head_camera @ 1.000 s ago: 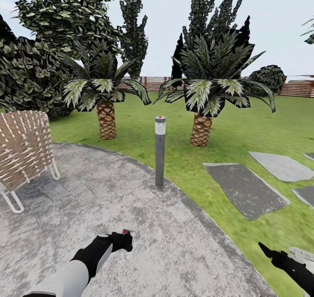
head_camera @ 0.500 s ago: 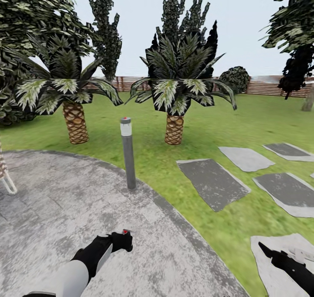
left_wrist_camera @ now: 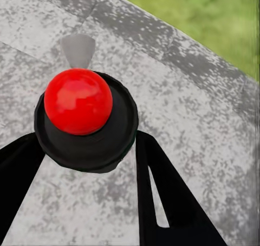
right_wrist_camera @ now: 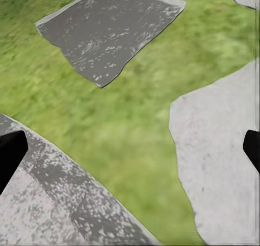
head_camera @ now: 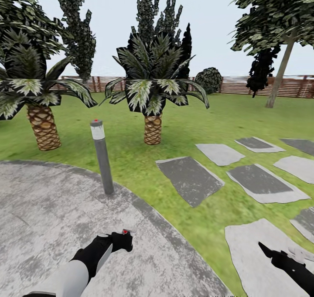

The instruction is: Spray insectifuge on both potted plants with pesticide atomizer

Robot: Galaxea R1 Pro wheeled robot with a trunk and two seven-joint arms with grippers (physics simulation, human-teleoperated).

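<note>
Left wrist view shows our left gripper (left_wrist_camera: 86, 164) pinching the pesticide atomizer (left_wrist_camera: 78, 101), nozzle over the patio (left_wrist_camera: 206, 121); our right gripper (right_wrist_camera: 130, 148) hangs spread. No potted plants in sight, so we risk spraying palms (head_camera: 152, 83).

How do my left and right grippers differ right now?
The left gripper is shut on the pesticide atomizer, whose red nozzle shows between its fingers; the right gripper is open and holds nothing. The left gripper hangs over the round grey patio; the right gripper hangs at the patio's edge, over grass and a pale stepping slab. Both have black fingers.
</note>
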